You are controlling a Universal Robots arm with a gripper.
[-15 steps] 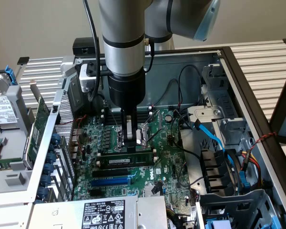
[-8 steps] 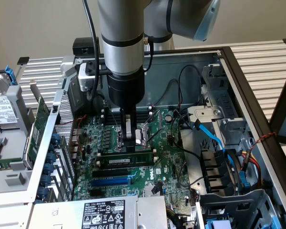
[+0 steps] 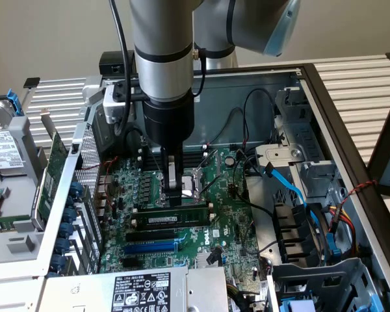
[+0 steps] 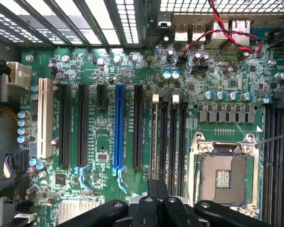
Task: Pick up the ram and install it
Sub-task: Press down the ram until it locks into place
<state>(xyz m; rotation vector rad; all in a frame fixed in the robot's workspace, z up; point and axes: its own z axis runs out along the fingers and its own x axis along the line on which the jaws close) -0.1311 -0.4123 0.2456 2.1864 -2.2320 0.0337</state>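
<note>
Exterior view: the end effector [image 3: 175,192] is above the ram [image 3: 174,215], which stands on edge in the black memory slots [image 3: 169,224] beside the CPU socket [image 3: 196,182]. A small misalignment with the slot could jam or bend it.

White "DELL" lettering marks the green motherboard [image 3: 216,239]; the power supply's label [image 3: 142,292] print stays illegible.

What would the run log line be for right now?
hand: down over motherboard | ram: upright in memory slot, under hand | grip: not on ram | CPU socket: empty
</note>
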